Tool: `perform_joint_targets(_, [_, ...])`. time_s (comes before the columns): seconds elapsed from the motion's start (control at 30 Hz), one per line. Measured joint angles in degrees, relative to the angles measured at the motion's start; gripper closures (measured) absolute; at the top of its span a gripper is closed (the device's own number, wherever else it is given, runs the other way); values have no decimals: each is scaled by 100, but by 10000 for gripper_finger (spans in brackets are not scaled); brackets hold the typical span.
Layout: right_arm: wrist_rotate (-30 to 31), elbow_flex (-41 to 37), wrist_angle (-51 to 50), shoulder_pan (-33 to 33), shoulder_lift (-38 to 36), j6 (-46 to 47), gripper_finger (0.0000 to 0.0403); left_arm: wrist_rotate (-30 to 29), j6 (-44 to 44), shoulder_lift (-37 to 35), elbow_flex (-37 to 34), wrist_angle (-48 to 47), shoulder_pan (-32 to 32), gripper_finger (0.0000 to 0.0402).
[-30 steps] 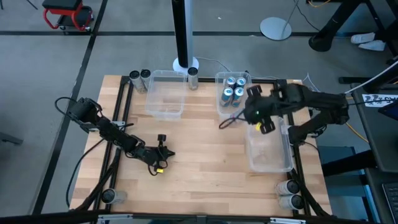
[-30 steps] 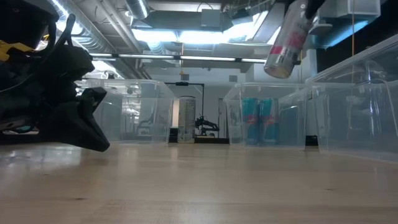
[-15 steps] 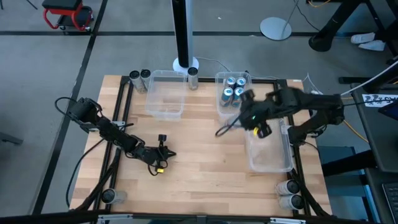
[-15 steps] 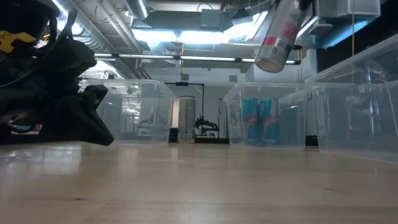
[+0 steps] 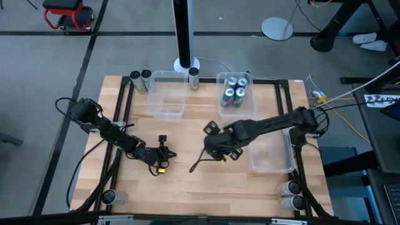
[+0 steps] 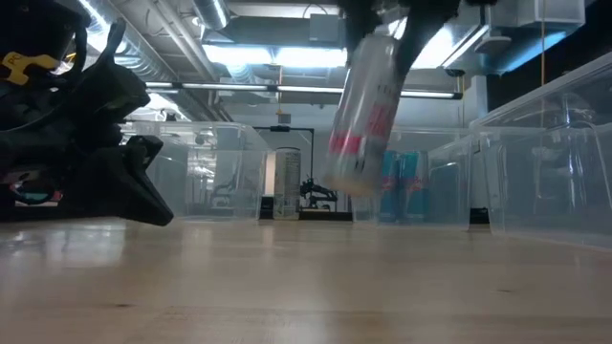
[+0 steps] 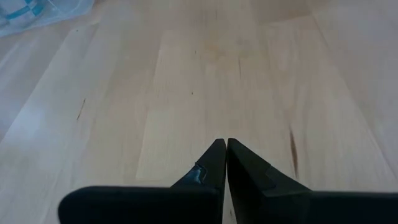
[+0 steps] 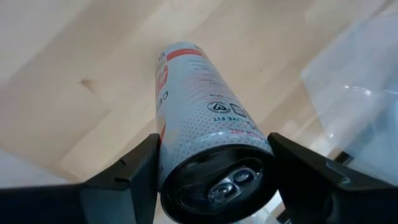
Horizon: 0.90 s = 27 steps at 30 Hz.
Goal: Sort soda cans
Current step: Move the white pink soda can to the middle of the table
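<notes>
the right gripper [image 8: 214, 168] holds a silver-and-red can [image 8: 202, 106] between its jaws, mid-air over the middle of the surface [image 5: 187, 181], the can's long axis tilted downward. the left gripper [image 7: 222, 155] rests well apart, jaws closed, empty.

- A silver soda can [image 8: 208, 134] is filling the centre of the right wrist view, and small red print near its top rim is showing slightly tilted; the letters "LIVE FIT" are just legible there, with "VIBE" beneath them.
- Larger red letters are running along that can's left side in the same view, but they are curving out of sight and are not reading as a word.
- In the low view the same can [image 6: 366, 115] is showing a pink-red band, too blurred to read.
- Nothing else is showing legible text in the high or left wrist views.
</notes>
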Motion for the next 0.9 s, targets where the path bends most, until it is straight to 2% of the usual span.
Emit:
perform_joint_targets(0.2, [-54,2,194,-296,418,-196,158,0,0,0,-1,17,0,394])
perform_joint_targets(0.4, [-154,2,526,-564,454,-310,157,0,1,0,-1,13,0,394])
perform_joint_targets(0.6, [-144,11,823,-705,479,-316,78,0,-1,0,-1,13,0,394])
perform_joint_targets(0.67, [-190,20,923,-707,501,-378,67,0,-1,0,-1,11,0,394])
perform_joint_targets(0.9, [-142,15,1040,-703,562,-524,90,0,-1,0,-1,6,0,394])
